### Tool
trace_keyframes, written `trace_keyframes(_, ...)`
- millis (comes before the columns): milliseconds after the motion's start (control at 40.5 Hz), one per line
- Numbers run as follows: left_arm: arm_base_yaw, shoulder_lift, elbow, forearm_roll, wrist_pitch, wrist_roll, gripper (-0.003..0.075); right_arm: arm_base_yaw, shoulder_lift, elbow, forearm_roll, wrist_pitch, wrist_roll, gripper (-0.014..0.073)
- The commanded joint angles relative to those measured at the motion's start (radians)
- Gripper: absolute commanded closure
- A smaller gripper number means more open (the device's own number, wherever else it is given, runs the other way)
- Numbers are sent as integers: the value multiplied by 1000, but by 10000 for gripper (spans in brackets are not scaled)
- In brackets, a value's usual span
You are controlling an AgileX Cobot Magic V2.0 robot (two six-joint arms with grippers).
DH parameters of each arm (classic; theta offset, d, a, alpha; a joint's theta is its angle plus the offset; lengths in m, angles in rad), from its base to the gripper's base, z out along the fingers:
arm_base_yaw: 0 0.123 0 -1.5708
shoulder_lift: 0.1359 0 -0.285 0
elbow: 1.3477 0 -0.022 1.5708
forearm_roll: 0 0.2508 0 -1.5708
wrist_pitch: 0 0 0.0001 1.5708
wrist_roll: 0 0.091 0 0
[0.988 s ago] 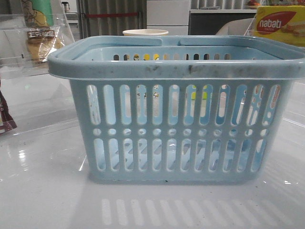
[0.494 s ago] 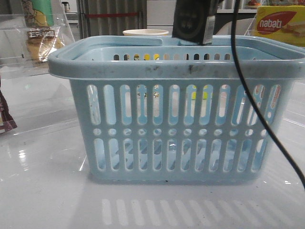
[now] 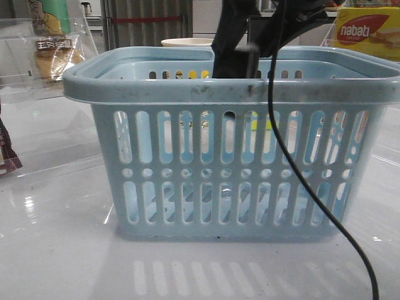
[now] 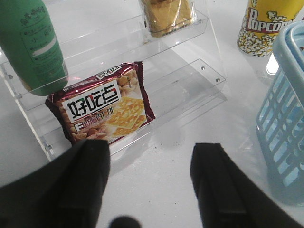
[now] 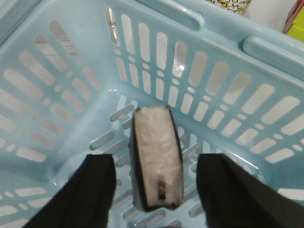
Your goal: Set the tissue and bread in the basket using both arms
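The light-blue basket (image 3: pixel 231 94) stands in the middle of the table. My right arm (image 3: pixel 237 44) reaches down into it from above. In the right wrist view my right gripper (image 5: pixel 154 190) is open inside the basket (image 5: pixel 57 95). The tissue (image 5: pixel 156 156), a small packet with black edges and a pale face, sits between the two fingers over the basket floor, touching neither. The bread (image 3: pixel 53 53) lies in its clear wrapper on the acrylic shelf at the far left and also shows in the left wrist view (image 4: pixel 168 14). My left gripper (image 4: pixel 149 180) is open and empty above the table, near the shelf.
A clear acrylic shelf (image 4: pixel 190 80) holds a dark maroon cracker packet (image 4: pixel 102 109) and a green bottle (image 4: pixel 33 47). A popcorn cup (image 4: pixel 270 23) stands behind the basket (image 4: pixel 285 123). A yellow nabati box (image 3: pixel 369 31) is at the back right. A black cable (image 3: pixel 294 169) hangs in front of the basket.
My right arm has come into view from above and lowered into the basket. Its cable now hangs across the basket's front. The bread and the basket have not moved.
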Motion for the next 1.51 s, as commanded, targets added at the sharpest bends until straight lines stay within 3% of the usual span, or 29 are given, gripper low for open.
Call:
trace_keyframes(0, -6, 5, -27, -4, -82, 0, 287, 0, -43, -28, -13, -88, -9, 14)
trace_keyframes(272, -6, 5, -27, -4, -82, 0, 287, 0, -180, -14, -21, -19, -11, 24)
trace_keyframes(568, -6, 5, -27, -4, -86, 0, 286, 0, -465, 171, -21, 7, -54, 24)
trace_keyframes(642, -6, 19, -29, -4, -99, 0, 254, 0, -512, 217, -21, 26, -54, 24)
trace_keyframes(716, -6, 48, -38, -4, -116, 0, 174, 0, -550, 248, -21, 36, -54, 24)
trace_keyframes(840, -6, 136, -81, -31, -142, 0, 83, 0, -574, 263, -21, 35, -54, 24)
trace_keyframes(1481, -6, 830, -591, -126, -214, 0, 83, 0, -572, 263, -21, 35, -54, 24)
